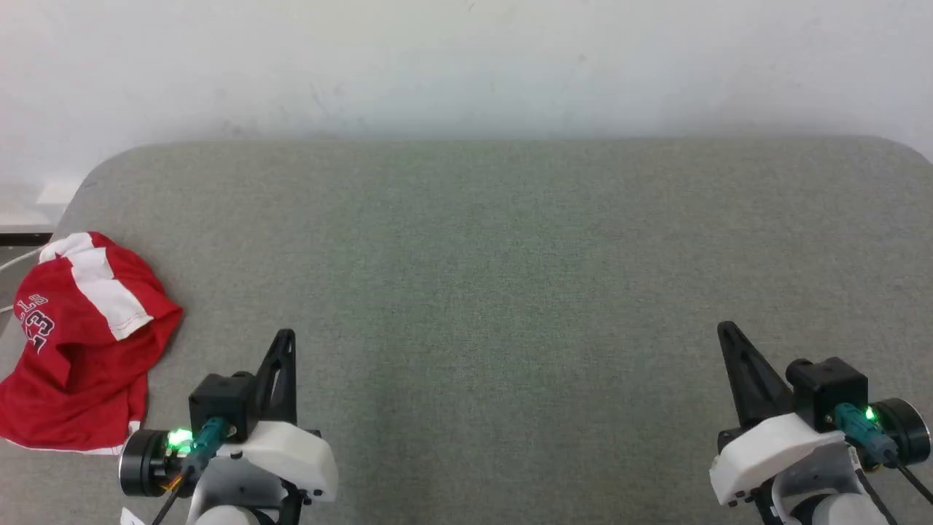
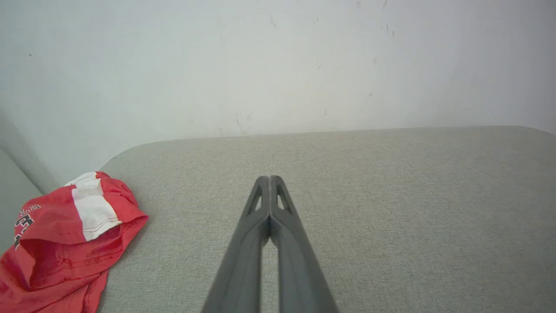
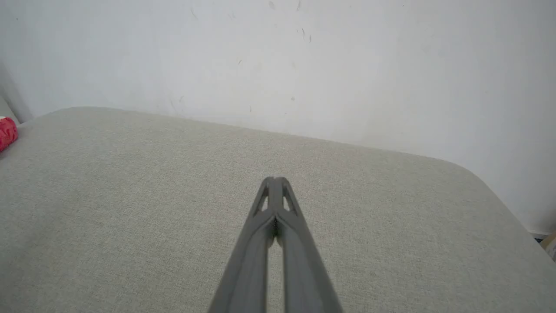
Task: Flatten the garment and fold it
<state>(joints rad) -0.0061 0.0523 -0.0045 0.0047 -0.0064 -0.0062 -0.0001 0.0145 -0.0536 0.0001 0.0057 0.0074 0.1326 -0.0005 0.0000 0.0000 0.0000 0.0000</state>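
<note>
Plainly, the garment [image 1: 80, 343] is lying in a crumpled heap to the outer side of the left gripper [image 1: 286, 335], near that arm's wrist but not touching it. It is sitting at the left edge of the grey cloth-covered table [image 1: 466, 240] and seems to be spilling partly over it. The red fabric is bunching over itself. A white band [image 1: 102, 288] is folding across the top, and block numbers [image 1: 35, 324] are showing on the side turned away from the gripper. In the left wrist view the heap [image 2: 65, 243] is sitting low and well to the left of the fingers. From the right gripper [image 1: 727, 332] it is lying well apart, far across the table, and a sliver of red [image 3: 6, 132] is peeking in at the left edge of the right wrist view.

Both grippers are clenched, their fingertips pressing together with nothing between them. They are pointing forward over the cloth toward the pale wall [image 1: 466, 65], which looks like a resting pose rather than a reach. Flattening is judged not yet begun. The left gripper is the nearer one, so it would likely be unclenching and swinging outward to take hold. The heap would then probably need drawing to the middle ground ahead of both grippers, where each can be taking a side.
</note>
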